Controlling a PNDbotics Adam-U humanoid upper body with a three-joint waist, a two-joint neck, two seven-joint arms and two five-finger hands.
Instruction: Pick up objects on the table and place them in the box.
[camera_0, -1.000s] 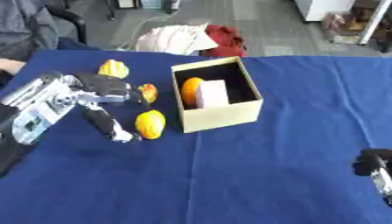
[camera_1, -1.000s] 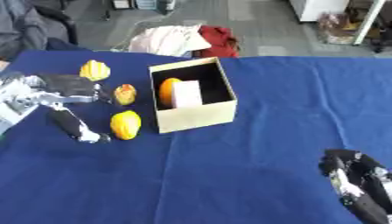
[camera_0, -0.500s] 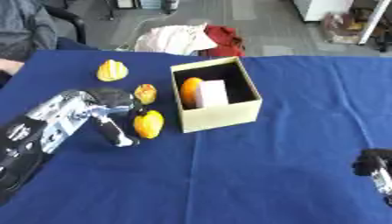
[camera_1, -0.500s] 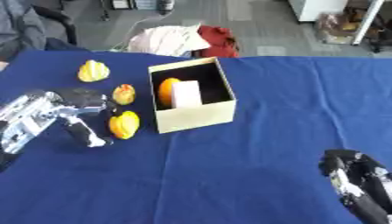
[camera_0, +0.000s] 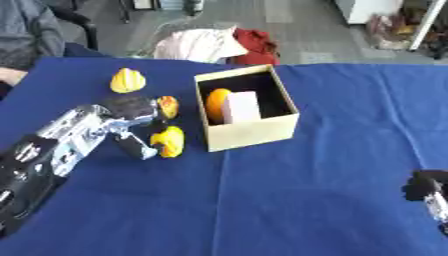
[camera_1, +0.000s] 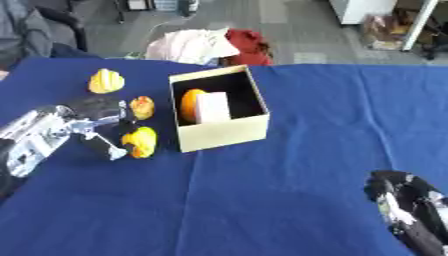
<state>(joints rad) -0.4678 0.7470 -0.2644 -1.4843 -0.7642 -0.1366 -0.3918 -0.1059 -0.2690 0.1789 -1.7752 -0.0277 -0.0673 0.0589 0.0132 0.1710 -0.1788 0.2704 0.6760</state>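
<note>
An open cardboard box (camera_0: 252, 134) stands on the blue tabletop (camera_0: 289, 200), turned slightly askew. Inside it lie an orange round fruit (camera_0: 217, 103) against the left wall and a pale pink block (camera_0: 242, 107) just beside it, touching. Left of the box sit three loose pieces: a yellow ribbed fruit (camera_0: 128, 81) farthest back, a small orange-yellow piece (camera_0: 168, 106) nearer the box, and a yellow-orange fruit (camera_0: 169, 141) closest to the front, just beside the box's left wall. The left hand (camera_0: 131, 125) reaches in between these, its dark fingers against the front fruit and next to the small piece
</note>
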